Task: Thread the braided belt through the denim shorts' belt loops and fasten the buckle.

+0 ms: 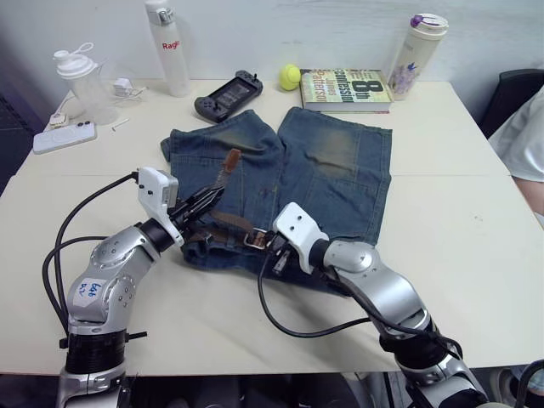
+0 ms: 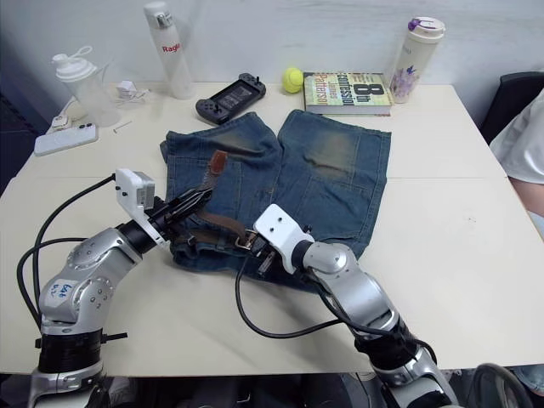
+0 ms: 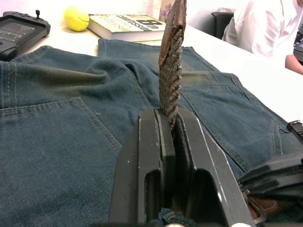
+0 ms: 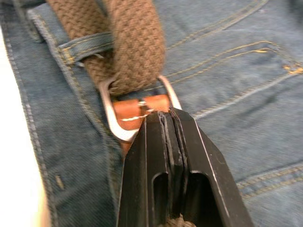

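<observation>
Denim shorts (image 1: 289,183) flat on table (image 1: 459,255), left gripper (image 3: 170,124) pinching braided belt (image 3: 171,71) tail upright over waistband, right gripper (image 4: 166,118) shut empty at silver buckle (image 4: 111,118) beside belt loop (image 4: 85,43)

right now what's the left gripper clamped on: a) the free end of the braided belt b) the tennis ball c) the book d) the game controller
a: in the left wrist view the left gripper is shut on the braided belt, whose free end rises above the denim shorts.
</observation>
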Controlling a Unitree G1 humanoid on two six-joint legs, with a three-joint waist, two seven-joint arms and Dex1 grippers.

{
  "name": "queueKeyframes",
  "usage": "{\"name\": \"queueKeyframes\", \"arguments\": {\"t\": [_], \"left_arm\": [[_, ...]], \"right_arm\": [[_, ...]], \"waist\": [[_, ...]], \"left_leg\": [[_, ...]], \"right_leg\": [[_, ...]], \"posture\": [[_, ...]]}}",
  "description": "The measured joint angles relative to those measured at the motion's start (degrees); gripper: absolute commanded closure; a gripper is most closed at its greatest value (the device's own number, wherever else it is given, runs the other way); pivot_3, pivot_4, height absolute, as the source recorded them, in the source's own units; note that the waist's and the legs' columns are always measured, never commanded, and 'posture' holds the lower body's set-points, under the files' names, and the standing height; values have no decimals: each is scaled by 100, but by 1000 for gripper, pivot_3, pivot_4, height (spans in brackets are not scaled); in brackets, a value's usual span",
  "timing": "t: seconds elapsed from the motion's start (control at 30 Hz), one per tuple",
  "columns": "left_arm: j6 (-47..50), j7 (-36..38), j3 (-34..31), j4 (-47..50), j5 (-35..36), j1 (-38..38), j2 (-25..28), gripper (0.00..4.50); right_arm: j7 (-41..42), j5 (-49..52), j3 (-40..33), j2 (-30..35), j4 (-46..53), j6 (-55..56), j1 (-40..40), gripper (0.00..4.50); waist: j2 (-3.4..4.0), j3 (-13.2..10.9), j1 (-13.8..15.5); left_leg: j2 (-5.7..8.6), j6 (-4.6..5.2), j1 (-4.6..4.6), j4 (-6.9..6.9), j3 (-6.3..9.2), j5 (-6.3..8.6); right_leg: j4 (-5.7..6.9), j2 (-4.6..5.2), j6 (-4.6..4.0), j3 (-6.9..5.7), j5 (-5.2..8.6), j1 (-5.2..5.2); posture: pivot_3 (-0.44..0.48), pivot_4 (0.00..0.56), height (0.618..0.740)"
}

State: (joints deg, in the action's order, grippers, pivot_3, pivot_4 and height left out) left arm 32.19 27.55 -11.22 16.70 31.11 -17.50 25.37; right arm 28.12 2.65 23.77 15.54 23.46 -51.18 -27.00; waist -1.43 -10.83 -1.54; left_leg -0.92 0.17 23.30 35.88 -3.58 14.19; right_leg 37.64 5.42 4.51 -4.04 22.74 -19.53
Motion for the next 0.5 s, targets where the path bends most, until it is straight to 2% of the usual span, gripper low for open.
{"name": "queueKeyframes", "arguments": {"t": [0.5], "left_arm": [[-11, -70, 63, 16, -14, 12, -50, 4500]], "right_arm": [[17, -49, 315, -258, -602, 236, -476, 4476]], "waist": [[0, 0, -2]], "left_leg": [[0, 0, 0, -1, 1, 0]], "right_leg": [[0, 0, 0, -1, 0, -1]], "posture": [[0, 150, 740]]}}
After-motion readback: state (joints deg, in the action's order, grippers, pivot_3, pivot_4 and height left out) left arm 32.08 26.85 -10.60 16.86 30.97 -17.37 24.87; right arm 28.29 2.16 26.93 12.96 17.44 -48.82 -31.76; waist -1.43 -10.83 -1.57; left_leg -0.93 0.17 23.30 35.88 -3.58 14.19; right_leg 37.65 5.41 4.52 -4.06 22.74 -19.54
